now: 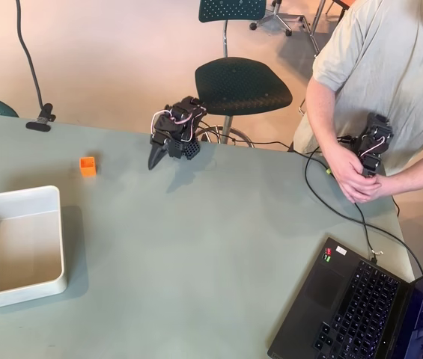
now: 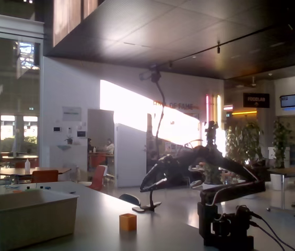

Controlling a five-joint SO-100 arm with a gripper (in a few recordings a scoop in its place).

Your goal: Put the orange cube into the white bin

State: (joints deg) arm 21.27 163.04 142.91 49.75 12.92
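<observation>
Orange cube (image 1: pixel 87 166) sat on the table (image 1: pixel 211 247) between gripper (image 1: pixel 153 161) and bin (image 1: pixel 16 247), untouched; gripper looked closed and empty, so a low sideways approach risked nudging the cube away

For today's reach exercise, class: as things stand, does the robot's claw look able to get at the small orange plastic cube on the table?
Probably yes. The small orange plastic cube stands alone on bare table, apart from the shallow white plastic bin. The claw hangs beside it with nothing between them in the overhead view.
</observation>
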